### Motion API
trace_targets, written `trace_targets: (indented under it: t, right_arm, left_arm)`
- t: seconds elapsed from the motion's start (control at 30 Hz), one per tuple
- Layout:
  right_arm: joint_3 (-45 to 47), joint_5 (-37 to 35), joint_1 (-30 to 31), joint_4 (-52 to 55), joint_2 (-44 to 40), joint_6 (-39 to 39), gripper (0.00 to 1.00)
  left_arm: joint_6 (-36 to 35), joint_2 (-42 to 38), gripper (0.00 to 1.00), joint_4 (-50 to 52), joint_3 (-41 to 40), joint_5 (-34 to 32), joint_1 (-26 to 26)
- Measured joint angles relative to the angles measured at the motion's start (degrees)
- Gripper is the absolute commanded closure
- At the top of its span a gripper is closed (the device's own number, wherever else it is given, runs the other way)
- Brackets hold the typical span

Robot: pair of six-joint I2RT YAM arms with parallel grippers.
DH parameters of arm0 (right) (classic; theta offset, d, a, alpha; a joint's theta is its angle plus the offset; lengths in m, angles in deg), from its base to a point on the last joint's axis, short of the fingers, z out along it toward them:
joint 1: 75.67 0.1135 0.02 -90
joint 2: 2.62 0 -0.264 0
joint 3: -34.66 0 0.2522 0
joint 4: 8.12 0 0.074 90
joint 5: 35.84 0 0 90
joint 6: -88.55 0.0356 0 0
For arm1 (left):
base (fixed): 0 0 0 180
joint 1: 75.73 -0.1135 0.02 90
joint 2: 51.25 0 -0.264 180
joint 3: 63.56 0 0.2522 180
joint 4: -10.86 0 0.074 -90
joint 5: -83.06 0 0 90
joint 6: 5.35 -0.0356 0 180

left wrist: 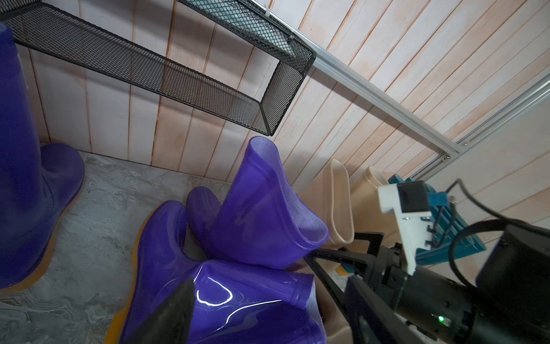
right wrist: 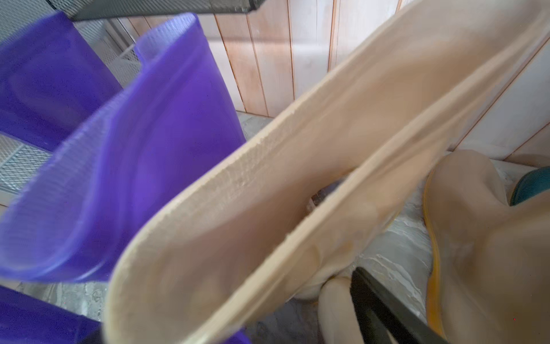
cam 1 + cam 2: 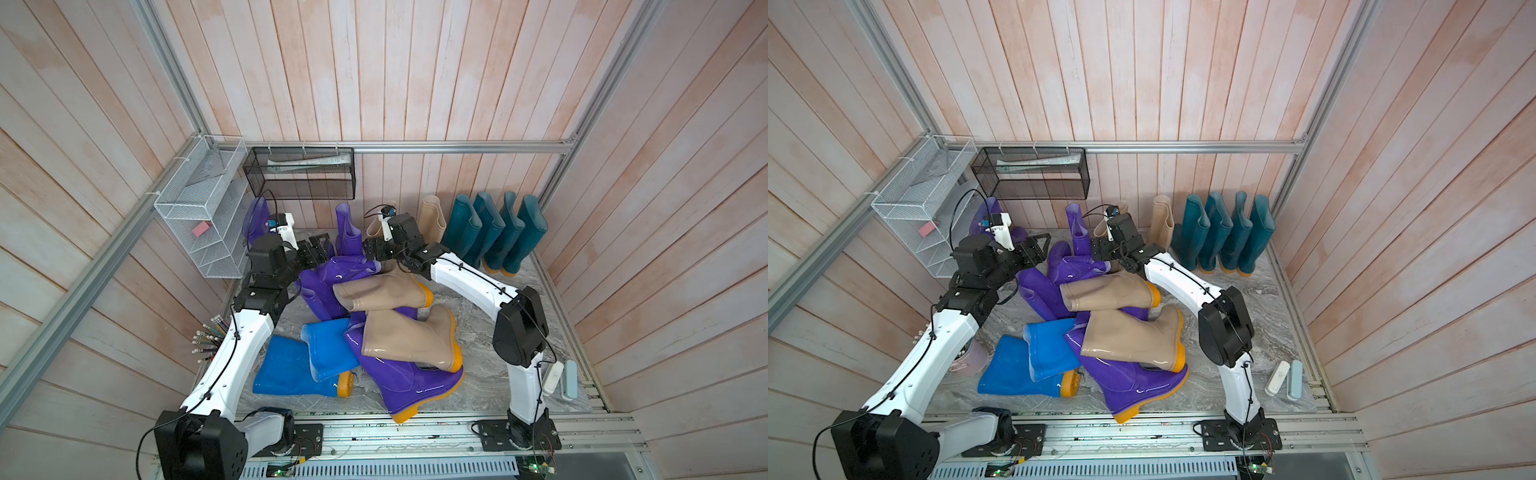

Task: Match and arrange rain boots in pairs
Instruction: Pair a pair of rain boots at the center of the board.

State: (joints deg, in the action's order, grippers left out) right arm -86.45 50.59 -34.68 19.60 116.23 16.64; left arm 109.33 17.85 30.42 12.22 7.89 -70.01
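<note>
Rain boots lie piled mid-floor: purple (image 3: 399,382), beige (image 3: 409,338) and blue (image 3: 291,368). Several dark teal boots (image 3: 494,232) stand in a row at the back right, with a beige one (image 3: 432,216) upright beside them. My left gripper (image 3: 322,245) is open above a lying purple boot (image 1: 238,297), whose shaft shows between the fingers (image 1: 169,312). My right gripper (image 3: 372,249) is open just in front of the mouth of a standing beige boot (image 2: 268,193). An upright purple boot (image 1: 262,208) stands between the two grippers.
A white wire shelf (image 3: 199,216) and a black mesh shelf (image 3: 303,172) hang on the back left walls. A cup of pencils (image 3: 210,338) sits by the left arm. Two small oblong things (image 3: 561,376) lie at the front right. Another purple boot (image 3: 255,220) stands far left.
</note>
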Motion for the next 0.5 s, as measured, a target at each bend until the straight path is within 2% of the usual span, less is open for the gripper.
trace_targets:
  t: [0.07, 0.13, 0.2, 0.23, 0.27, 0.5]
  right_arm:
    - [-2.73, -0.68, -0.17, 1.07, 2.12, 0.46, 0.32]
    - [-5.68, -1.75, -0.37, 1.7, 4.15, 0.76, 0.64]
    - [-7.45, -2.97, -0.9, 2.71, 5.09, 0.98, 0.88]
    - [-8.13, -3.28, -1.27, 3.23, 5.31, 1.07, 0.95]
    - [-9.03, -3.72, -1.92, 4.0, 5.6, 1.33, 1.0]
    - [-14.47, -5.2, -8.33, 8.48, 7.15, -2.34, 1.0]
  left_arm:
    - [0.04, -0.13, 0.19, -1.4, -0.15, 0.92, -0.52]
    - [0.42, -0.52, 0.19, -2.95, -0.9, 2.19, -1.25]
    - [0.57, -0.81, 0.19, -3.91, -1.68, 3.21, -1.99]
    - [0.63, -0.85, 0.19, -4.28, -2.01, 3.58, -2.32]
    - [0.81, -0.87, 0.19, -4.55, -2.36, 4.0, -2.71]
    - [1.95, -0.87, 0.2, -6.86, -3.39, 5.95, -4.09]
